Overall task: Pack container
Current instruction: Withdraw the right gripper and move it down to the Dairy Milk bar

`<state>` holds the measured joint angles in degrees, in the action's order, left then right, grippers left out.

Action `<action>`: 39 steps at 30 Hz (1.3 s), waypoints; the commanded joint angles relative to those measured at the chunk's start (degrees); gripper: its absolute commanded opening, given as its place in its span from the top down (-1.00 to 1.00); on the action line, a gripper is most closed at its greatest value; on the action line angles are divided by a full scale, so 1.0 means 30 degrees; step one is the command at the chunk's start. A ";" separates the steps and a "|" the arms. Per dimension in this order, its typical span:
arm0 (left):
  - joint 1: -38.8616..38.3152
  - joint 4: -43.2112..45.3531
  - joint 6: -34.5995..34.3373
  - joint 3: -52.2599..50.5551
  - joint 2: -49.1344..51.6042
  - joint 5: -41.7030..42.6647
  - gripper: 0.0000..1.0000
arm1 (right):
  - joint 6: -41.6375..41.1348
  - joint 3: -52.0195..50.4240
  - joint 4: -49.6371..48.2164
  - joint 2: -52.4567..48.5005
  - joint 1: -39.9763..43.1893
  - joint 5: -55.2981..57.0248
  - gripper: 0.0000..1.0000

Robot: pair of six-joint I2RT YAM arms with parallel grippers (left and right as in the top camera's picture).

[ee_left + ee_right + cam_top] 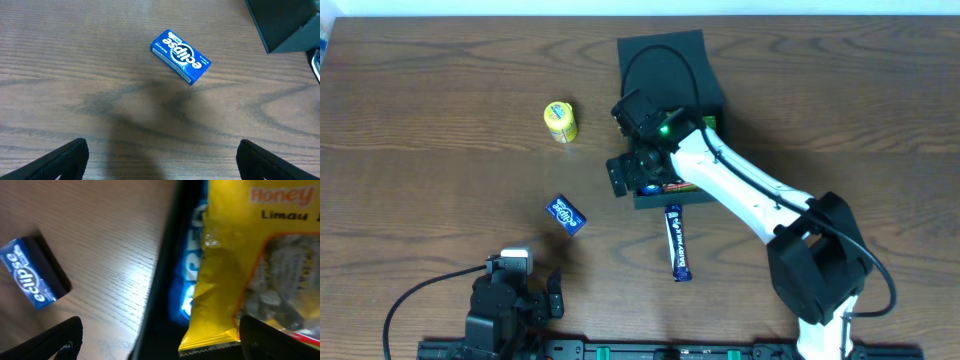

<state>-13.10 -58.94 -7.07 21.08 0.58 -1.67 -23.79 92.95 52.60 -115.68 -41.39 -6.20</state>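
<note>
wide wood-grain counter (440, 90) under everything, seen from above.

white right arm (740, 185) reaching from the near right corner across to the container (665, 75). dark teal box sitting at the far middle of the counter, flap lid thrown back on the far side, mouth open upward. same box as a dark corner at the top right of the left wrist view (285, 25) and as a dark wall running down the middle of the right wrist view (165, 255).

right end effector (635, 175) hanging over the box's near-left edge, fingers spread wide, nothing between them. left end effector (535, 290) parked low at the near left, likewise released and empty, facing open counter.

loose on the counter, outside the box: a long blue chocolate bar (678, 243) just in front of the near wall; a small yellow tub (560, 121) well to the left; a blue gum box (565, 214) between tub and left arm, lying skewed, straight ahead of the left fingers (181, 56).

inside the box: a yellow snack packet (250, 255) over a blue wrapper (192, 270), tucked against the wall.

judged step: packing partway through, some goods in, three out, lid not yet shut. next move likely a fetch: either lift clear of the rim and drop to the chocolate bar, aligning across its narrow width, or send the left side forward, turning the wrist to match the skewed gum box.
</note>
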 commanded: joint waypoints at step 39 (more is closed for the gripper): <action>0.0109 -0.1260 -0.0219 -0.0240 -0.0124 -0.0495 -0.91 | 0.2630 0.1013 0.3942 0.5486 -0.2550 0.2871 -0.98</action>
<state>-13.10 -58.96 -7.07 21.08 0.58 -1.67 -17.47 94.85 63.18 -100.20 -46.06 0.69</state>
